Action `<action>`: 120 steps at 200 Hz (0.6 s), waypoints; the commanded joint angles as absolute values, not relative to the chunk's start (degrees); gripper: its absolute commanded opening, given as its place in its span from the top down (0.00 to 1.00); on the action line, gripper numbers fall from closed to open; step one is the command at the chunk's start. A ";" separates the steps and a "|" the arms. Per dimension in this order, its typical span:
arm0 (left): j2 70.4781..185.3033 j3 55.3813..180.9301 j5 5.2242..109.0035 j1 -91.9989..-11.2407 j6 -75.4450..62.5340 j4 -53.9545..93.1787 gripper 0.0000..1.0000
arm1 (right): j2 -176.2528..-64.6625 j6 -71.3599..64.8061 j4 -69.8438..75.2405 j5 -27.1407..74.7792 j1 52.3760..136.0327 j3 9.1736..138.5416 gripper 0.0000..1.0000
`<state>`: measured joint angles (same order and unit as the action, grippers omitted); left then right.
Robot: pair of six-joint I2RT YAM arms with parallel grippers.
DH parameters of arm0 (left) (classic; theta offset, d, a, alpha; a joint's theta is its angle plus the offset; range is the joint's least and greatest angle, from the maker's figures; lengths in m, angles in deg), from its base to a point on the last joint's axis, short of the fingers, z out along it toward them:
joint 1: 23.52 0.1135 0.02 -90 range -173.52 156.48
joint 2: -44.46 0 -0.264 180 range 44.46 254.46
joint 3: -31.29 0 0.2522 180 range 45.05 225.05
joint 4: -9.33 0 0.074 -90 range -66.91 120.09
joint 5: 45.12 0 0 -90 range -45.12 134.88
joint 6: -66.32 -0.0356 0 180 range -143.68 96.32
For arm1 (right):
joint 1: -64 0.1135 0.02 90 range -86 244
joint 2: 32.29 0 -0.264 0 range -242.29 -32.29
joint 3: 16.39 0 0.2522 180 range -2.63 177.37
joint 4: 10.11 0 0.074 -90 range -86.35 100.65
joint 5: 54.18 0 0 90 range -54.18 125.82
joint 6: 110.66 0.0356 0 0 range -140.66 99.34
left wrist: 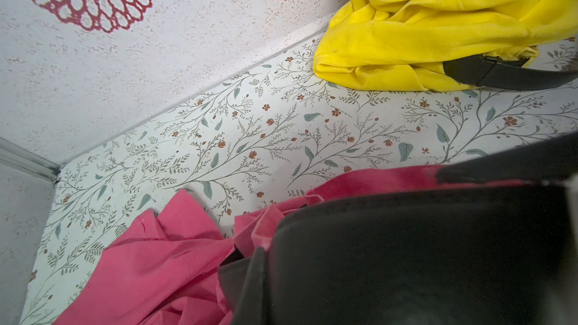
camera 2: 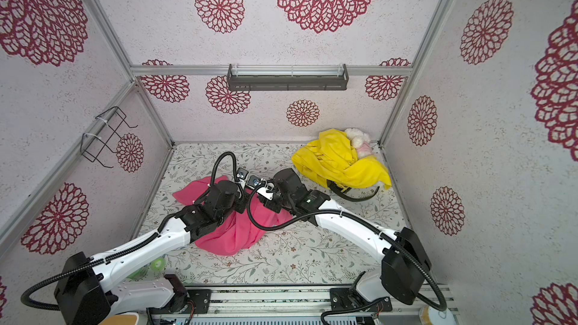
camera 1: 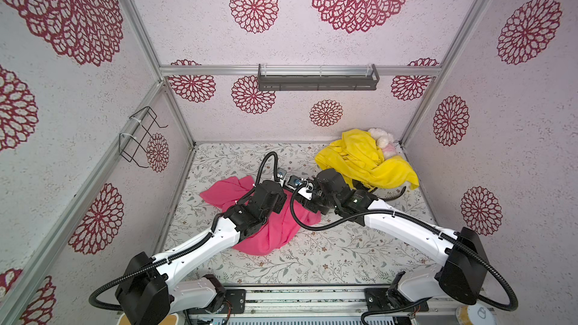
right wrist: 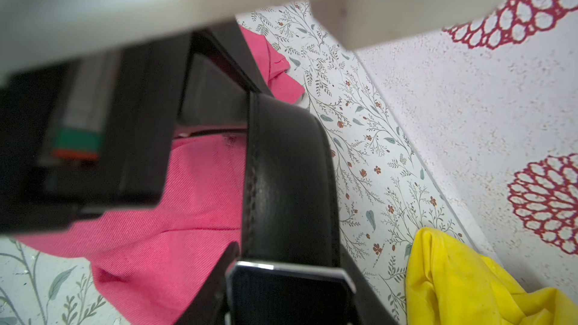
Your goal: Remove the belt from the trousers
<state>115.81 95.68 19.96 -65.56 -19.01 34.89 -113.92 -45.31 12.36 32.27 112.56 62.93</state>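
Note:
Crumpled pink trousers [camera 1: 275, 232] [camera 2: 237, 236] lie in the middle of the floral table, partly under both arms. A black belt [right wrist: 287, 182] with a silver-edged buckle [right wrist: 287, 295] rises from their waistband. In the right wrist view my right gripper [right wrist: 287, 276] has a finger against each side of the buckle, so it is shut on the belt. The left gripper [left wrist: 250, 254] is shut, its tips pinching the pink trousers [left wrist: 150, 261] at a belt loop. In both top views the wrists hide both sets of fingers.
Yellow trousers [camera 1: 366, 161] [left wrist: 438, 26] with a second black belt [camera 2: 353, 196] [left wrist: 506, 73] are heaped at the back right, against a white plush toy [camera 1: 383, 142]. A wire rack [camera 1: 140, 136] hangs on the left wall and a dark shelf [camera 1: 317, 81] on the back wall.

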 commanded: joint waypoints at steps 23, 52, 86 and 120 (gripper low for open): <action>118.38 95.41 17.40 -60.90 -12.82 37.24 1.00 | -106.25 -39.12 9.32 29.18 108.84 59.88 1.00; 120.09 95.74 17.60 -57.73 -10.13 37.57 1.00 | -102.15 -35.90 7.69 26.39 105.17 56.73 1.00; 121.93 96.05 16.91 -54.43 -8.29 38.83 1.00 | -97.42 -31.94 5.05 24.11 100.79 52.41 1.00; 123.47 95.85 16.64 -51.96 -7.18 39.70 1.00 | -93.39 -28.65 2.15 22.55 97.47 48.52 1.00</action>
